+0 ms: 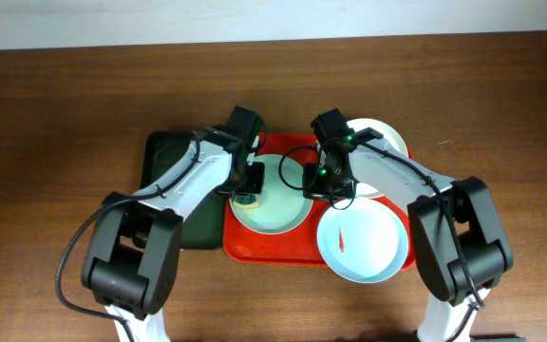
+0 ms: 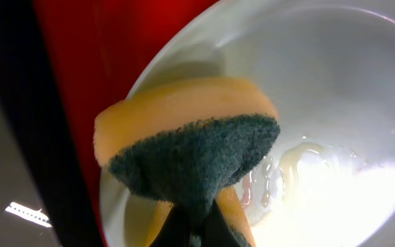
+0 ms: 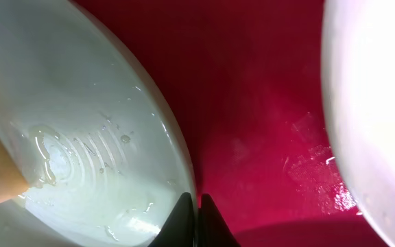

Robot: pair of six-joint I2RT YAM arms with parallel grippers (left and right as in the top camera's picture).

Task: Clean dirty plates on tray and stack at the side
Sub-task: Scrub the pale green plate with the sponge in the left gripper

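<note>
"Red plastic rectangular tray (image 1: 273, 251) — location?"

"On the dark wooden counter (image 1: 65, 114), left edge just beside a narrower dark green tray (image 1: 167, 157). It carries three round shallow plates. The pale mint green plate (image 1: 272, 207) is at left centre. The pale blue plate (image 1: 368, 245) is at the front right corner, overhanging the rim. The white plate (image 1: 380, 133) is at the back right, partly under the right arm."

"Left gripper (image 2: 196, 223)?"

"Fingers clamped on a yellow sponge with a dark green scouring face (image 2: 190, 137), at the left part of the mint green plate. The sponge is in contact with the plate."

"Right gripper (image 3: 194, 206)?"

"Fingers closed on that same plate's right rim, the thin edge pinched between them."

"Soiling?"

"One red smear (image 1: 342, 237) on the pale blue plate. The mint green plate shows a wet film and a faint reddish streak near the sponge — wet patches also on the tray floor beside it."
</note>
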